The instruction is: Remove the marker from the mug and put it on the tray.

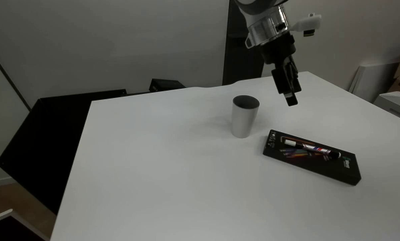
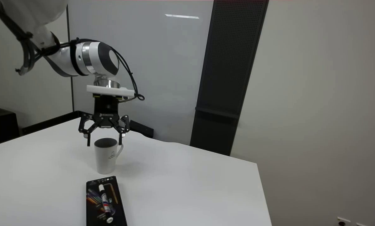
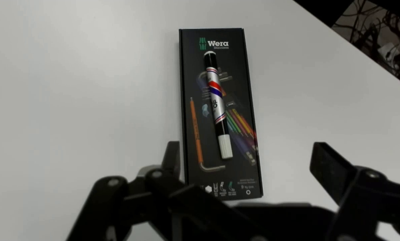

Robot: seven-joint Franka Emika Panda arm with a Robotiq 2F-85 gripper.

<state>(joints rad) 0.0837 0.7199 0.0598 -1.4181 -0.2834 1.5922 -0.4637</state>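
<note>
The marker, silver and black with a white cap, lies on top of the tray, which looks like a flat, closed black box with printed tools. Both also show in an exterior view, marker and tray, and in the wrist view, marker and tray. The light-grey mug stands upright beside the tray, with its handle showing in an exterior view; it is out of the wrist view. My gripper is open and empty above the table, also seen with fingers spread and in the wrist view.
The white table carries the mug and tray. Its edge cuts across the upper right of the wrist view, with cables beyond it. A black panel stands past the table edge. A pale wall rises behind the table.
</note>
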